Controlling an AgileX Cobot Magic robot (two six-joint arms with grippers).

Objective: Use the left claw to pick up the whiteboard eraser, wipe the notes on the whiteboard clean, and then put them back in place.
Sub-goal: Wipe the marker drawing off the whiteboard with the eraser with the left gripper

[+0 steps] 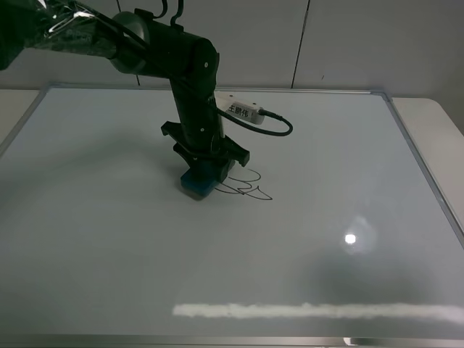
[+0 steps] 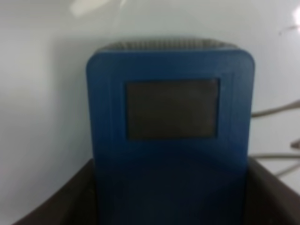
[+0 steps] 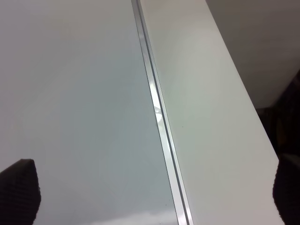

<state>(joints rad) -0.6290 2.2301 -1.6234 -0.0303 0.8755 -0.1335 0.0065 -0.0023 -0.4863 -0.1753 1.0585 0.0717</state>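
- Left claw (image 1: pixel 206 168) stands down on the whiteboard (image 1: pixel 109 239), a little left of centre and toward the far edge, its arm reaching in from the far-left corner.
- Its 2 fingers are pinched on the whiteboard eraser (image 1: pixel 197 183), 1 on each long side; the left wrist view shows the block filling the gap between them.
- The eraser sits face-down on the board, apparently touching it; contact pressure cannot be read.
- Key relation: the notes (image 1: pixel 246 187) lie just beside the eraser on the side toward the right edge. The nearest strokes look to touch or almost touch the block's corner.
- The eraser's long axis runs outward from the claw. Judgement: a stroke toward the right edge would carry 1 long side across the scribble.
- The scribble reads as whole, so wiping looks barely begun.
- Right gripper (image 3: pixel 152 197) is absent from the high view. Its wrist view shows 2 pads spread wide, holding nothing, over the board's silver frame (image 3: pixel 159 117) at the right edge. It is well apart from the notes, so the left arm is nearer.
- Surface: glossy and flat, with a strip-light reflection along the near edge and 1 bright spot toward the right. It likely offers low friction.
- Room: pale wall panels behind the far edge and white tabletop (image 3: pixel 211 93) outside the frame.
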